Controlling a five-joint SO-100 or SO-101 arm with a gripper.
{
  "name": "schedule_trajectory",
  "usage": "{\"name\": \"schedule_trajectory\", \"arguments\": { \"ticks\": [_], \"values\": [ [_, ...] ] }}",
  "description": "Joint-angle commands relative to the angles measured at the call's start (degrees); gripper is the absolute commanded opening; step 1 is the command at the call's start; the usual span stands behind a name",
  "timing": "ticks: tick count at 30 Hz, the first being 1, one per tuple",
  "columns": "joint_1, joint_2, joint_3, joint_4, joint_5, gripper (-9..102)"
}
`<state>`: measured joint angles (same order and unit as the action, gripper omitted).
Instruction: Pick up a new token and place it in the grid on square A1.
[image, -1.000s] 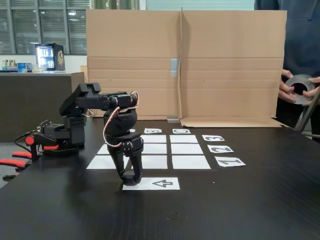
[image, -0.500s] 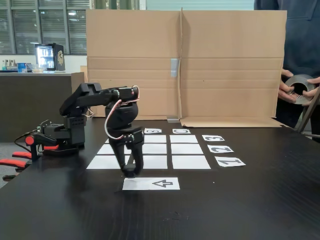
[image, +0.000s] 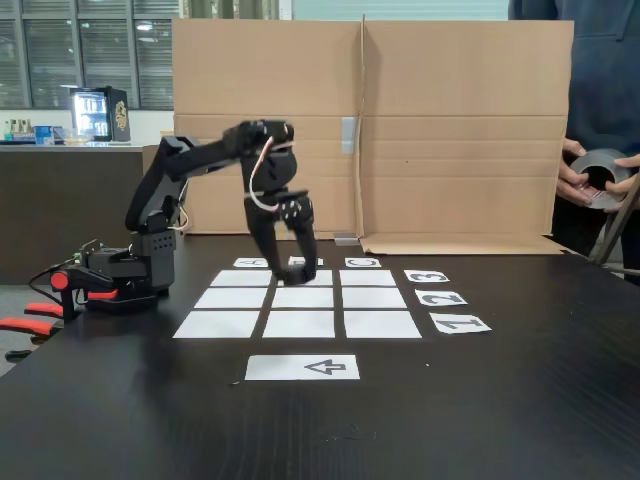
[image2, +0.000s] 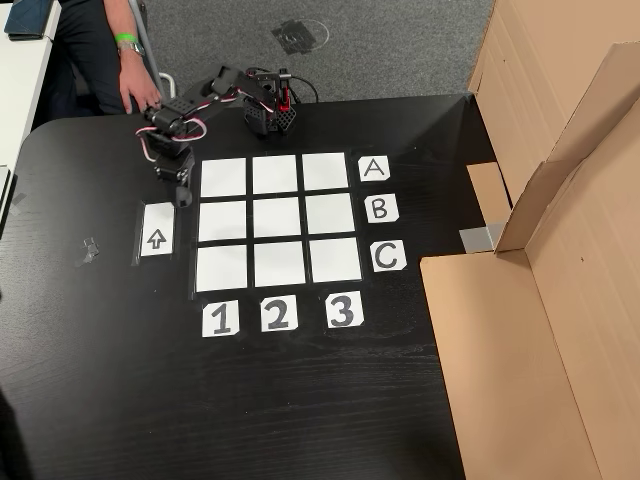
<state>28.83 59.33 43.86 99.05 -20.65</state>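
Observation:
My gripper (image: 293, 273) hangs in the air over the grid (image: 345, 297) in the fixed view, fingers drawn together on a small dark token (image: 294, 277) that hardly stands out from the black fingertips. From above, in the other view, the gripper (image2: 183, 196) sits just off the grid's (image2: 278, 217) left edge, beside square A1 (image2: 223, 177), and the token itself is too dark to make out there. Square A1 (image: 218, 324) is the near-left cell in the fixed view and is bare, as are the other cells.
The white arrow strip (image: 303, 367) (image2: 157, 230) lies bare in front of the grid. A cardboard wall (image: 450, 130) (image2: 560, 300) stands behind the grid. A person holds a grey tape roll (image: 600, 178) at the right. Another person's arm (image2: 128, 70) is near the arm's base (image2: 268, 110).
The gripper was down at the left end of the arrow strip; it has risen with the token and swung back over the grid.

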Motion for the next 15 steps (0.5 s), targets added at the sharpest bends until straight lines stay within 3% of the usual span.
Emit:
{"name": "schedule_trajectory", "arguments": {
  "ticks": [1, 15],
  "values": [
    [-3.25, 10.63, 8.17, -0.18, 0.44, 9],
    [-10.63, 45.18, 44.3, -2.02, -2.9, 9]
  ]
}}
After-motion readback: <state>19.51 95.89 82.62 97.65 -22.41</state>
